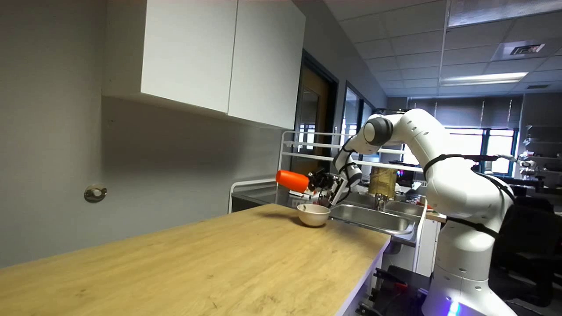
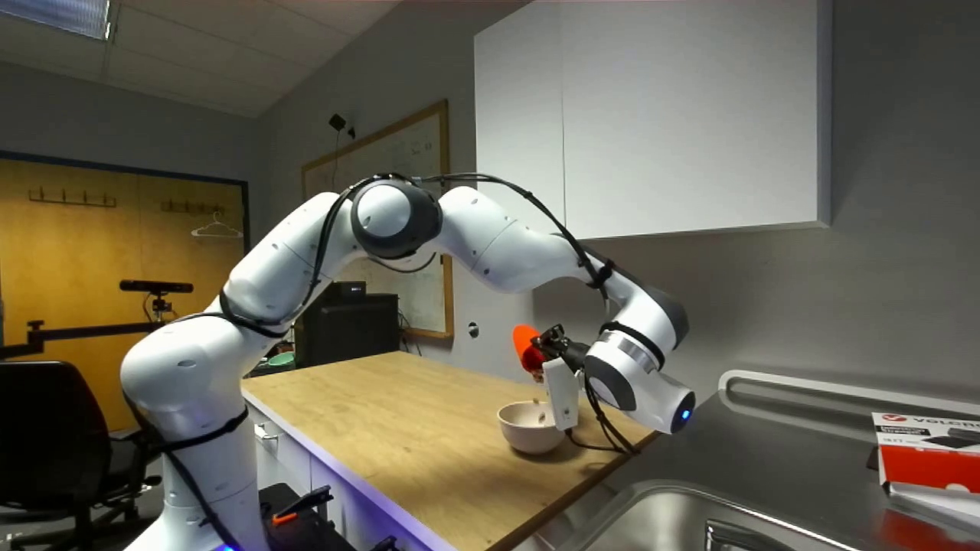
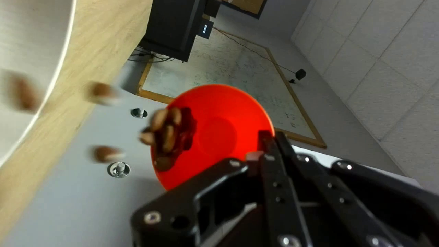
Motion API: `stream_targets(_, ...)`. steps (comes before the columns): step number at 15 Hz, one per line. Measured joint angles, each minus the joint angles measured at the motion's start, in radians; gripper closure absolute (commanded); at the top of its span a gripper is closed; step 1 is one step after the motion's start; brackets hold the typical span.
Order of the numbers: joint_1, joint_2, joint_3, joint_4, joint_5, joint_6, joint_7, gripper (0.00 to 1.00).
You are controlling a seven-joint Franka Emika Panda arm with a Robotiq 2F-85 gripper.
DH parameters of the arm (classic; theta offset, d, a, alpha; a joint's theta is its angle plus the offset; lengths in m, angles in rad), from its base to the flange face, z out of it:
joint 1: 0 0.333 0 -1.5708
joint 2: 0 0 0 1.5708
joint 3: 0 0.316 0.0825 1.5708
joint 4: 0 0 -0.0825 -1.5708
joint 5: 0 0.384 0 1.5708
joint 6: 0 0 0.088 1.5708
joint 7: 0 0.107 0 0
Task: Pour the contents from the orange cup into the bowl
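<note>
The orange cup lies tipped almost on its side above the bowl, its base raised and its mouth low. In both exterior views the cup is above the bowl, which stands upright on the wooden counter. My gripper is shut on the cup's rim, one finger inside and one outside. In the wrist view several brown nuts sit at the lower side inside the cup. Blurred nuts are in the air towards the bowl, partly visible at the left edge.
The wooden counter ends beside a metal sink. A white cabinet hangs over the counter. A white rail frame stands behind. A red and white box lies on the dark worktop.
</note>
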Motion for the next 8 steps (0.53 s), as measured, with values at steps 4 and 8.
stream_targets(4,-0.008,0.024,0.001,0.033,0.01,-0.025,0.0,0.99)
stream_targets(8,-0.012,0.043,0.001,0.057,0.015,-0.035,0.0,0.99)
